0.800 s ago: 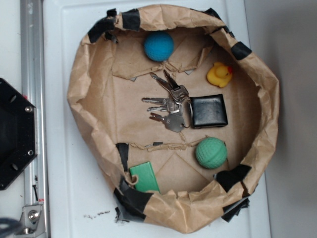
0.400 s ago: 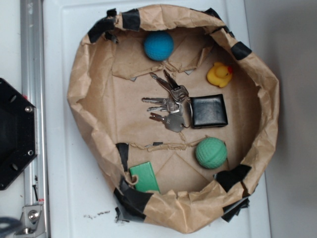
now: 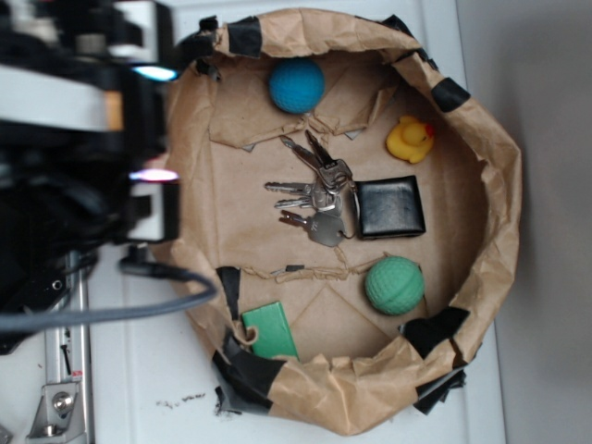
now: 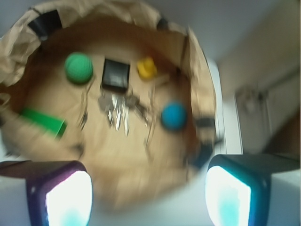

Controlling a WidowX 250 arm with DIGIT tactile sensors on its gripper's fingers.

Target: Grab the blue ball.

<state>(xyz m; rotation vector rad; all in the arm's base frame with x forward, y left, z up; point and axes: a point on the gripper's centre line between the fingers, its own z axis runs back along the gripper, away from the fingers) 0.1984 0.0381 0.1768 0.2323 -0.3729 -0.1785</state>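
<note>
The blue ball [image 3: 297, 86] rests at the far side of a brown paper-lined basket [image 3: 490, 148], close to its taped rim. In the blurred wrist view the blue ball [image 4: 174, 116] shows right of centre on the paper floor. My gripper [image 3: 155, 124] hangs over the basket's left rim, well left of the ball. Its two glowing fingers stand wide apart, open, with nothing between them [image 4: 148, 193].
Inside the basket lie a bunch of keys [image 3: 316, 200], a black wallet [image 3: 390, 207], a yellow rubber duck [image 3: 411, 139], a green textured ball [image 3: 394, 285] and a green block [image 3: 270, 330]. A grey cable [image 3: 111, 310] trails from the arm. A metal rail [image 3: 57, 370] runs along the left.
The arm has swung into the exterior view from the left and now covers the basket's left rim. Nothing inside the basket has moved.
</note>
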